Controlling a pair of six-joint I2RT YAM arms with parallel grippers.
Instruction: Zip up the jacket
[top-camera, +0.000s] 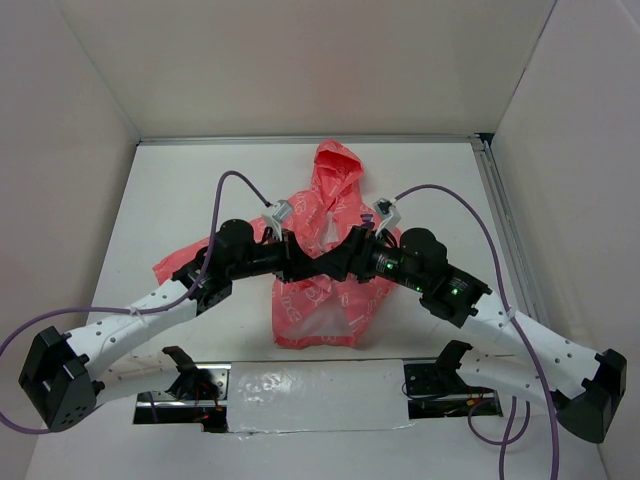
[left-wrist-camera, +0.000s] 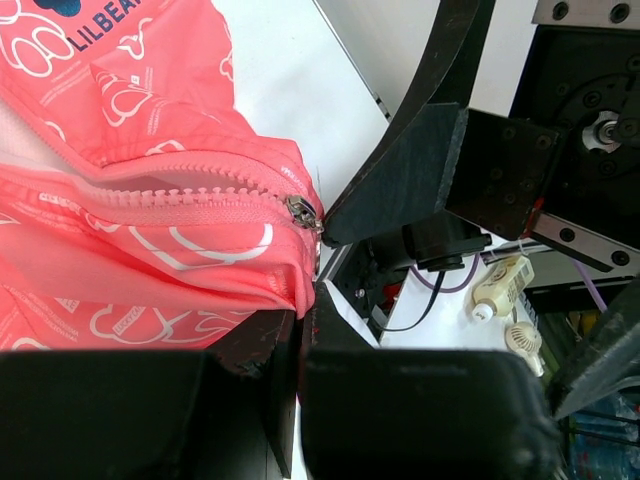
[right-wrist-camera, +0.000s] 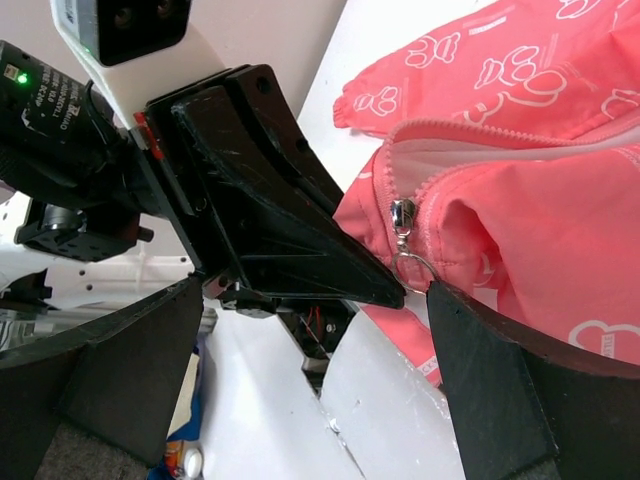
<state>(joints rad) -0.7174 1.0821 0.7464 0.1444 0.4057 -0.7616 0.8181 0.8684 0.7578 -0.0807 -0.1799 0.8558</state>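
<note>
Coral-pink jacket (top-camera: 315, 305), white print, white lining.

Overhead, two close wrist-views (jacket (top-camera: 315, 315) shared)

The left arm (top-camera: 150, 305) reaches in from the left side and the right arm (top-camera: 505, 325) from the right; both stretch high above the table and meet in the middle, nose to nose; the left gripper (left-wrist-camera: 300, 340) has its jaws almost together, pinching the edge of the jacket (left-wrist-camera: 150, 250); the right gripper (right-wrist-camera: 312, 290) has its jaws spread wide, holding nothing.
</note>
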